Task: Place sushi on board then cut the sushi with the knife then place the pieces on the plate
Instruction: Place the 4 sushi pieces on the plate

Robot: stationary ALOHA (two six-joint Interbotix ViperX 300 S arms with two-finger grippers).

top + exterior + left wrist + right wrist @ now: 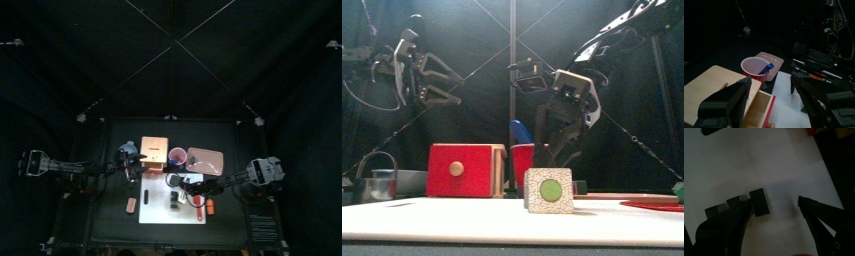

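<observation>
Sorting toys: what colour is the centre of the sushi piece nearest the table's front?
Green, ringed by speckled white, on the square toy sushi piece; front view.

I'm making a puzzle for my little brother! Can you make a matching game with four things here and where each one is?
Things:
1. sushi roll
2. blue knife
3. pink tray
4. left gripper

Places:
A. raised above the wooden box
B. on the white board
C. standing in the red cup
D. on the table beside the red cup, behind the board

Pairs: 1-B, 2-C, 3-D, 4-A.
</observation>
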